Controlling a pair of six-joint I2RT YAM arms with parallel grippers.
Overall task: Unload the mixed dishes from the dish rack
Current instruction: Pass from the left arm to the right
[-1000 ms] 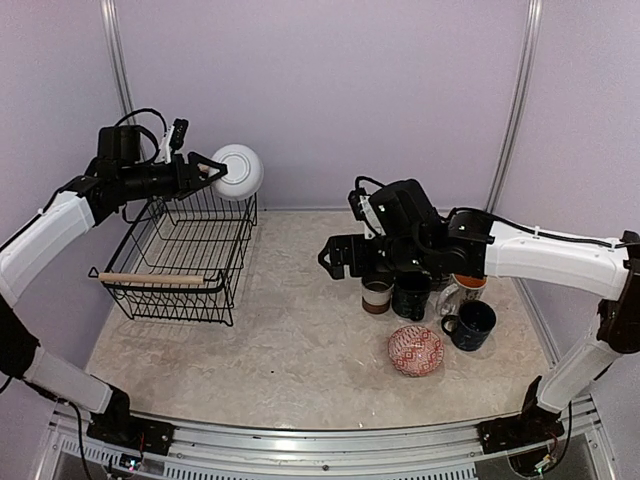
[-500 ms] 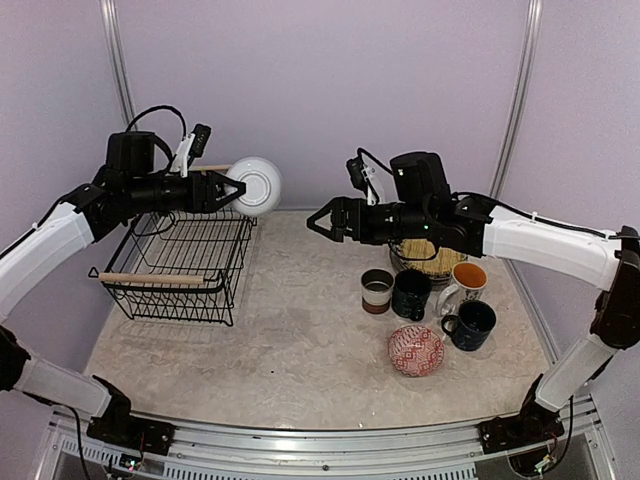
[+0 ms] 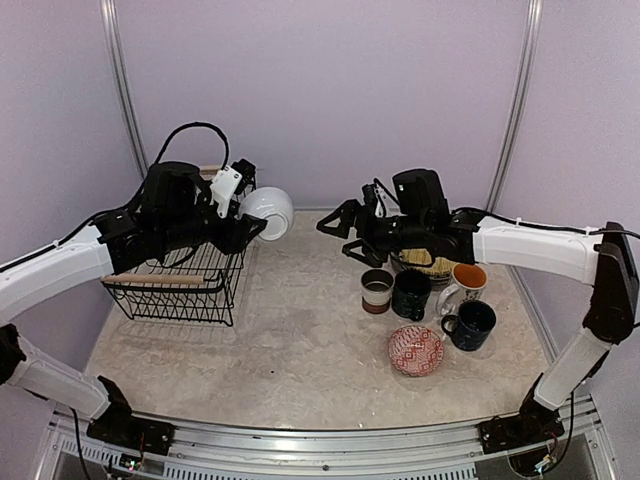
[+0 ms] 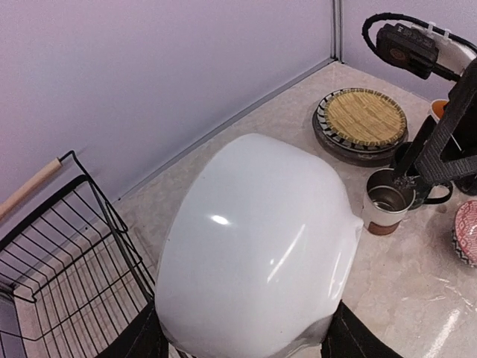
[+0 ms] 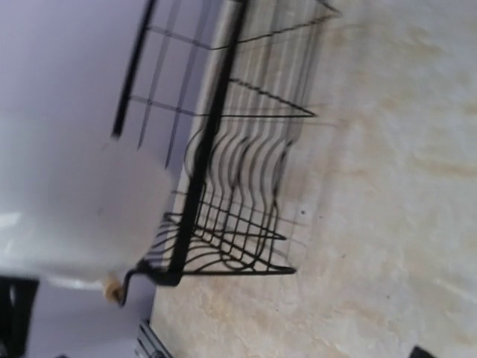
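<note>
My left gripper (image 3: pixel 248 216) is shut on the white bowl (image 3: pixel 268 211), holding it in the air above the right end of the dish rack (image 3: pixel 180 278). In the left wrist view the white bowl (image 4: pixel 257 246) fills the middle, with a black finger (image 4: pixel 140 340) on each side. The black wire dish rack (image 4: pixel 67 287) has nothing in it that I can see. My right gripper (image 3: pixel 338 222) stands open in the air, facing the bowl from a short way to the right. The right wrist view is blurred and shows the dish rack (image 5: pixel 223 186) and the white bowl (image 5: pixel 67 201).
Unloaded dishes stand at the right: a small brown-white cup (image 3: pixel 377 291), a dark mug (image 3: pixel 411 295), a white orange-lined mug (image 3: pixel 465 282), a dark blue mug (image 3: pixel 472 324), a red patterned bowl (image 3: pixel 415 350), and a yellowish woven-look plate (image 4: pixel 361 115) on a striped plate (image 4: pixel 322 133).
The left arm has carried the bowl rightward and lower, from above the rack's back right corner to above its right end. The right arm has stayed at about the same height and turned its open gripper towards the bowl.
</note>
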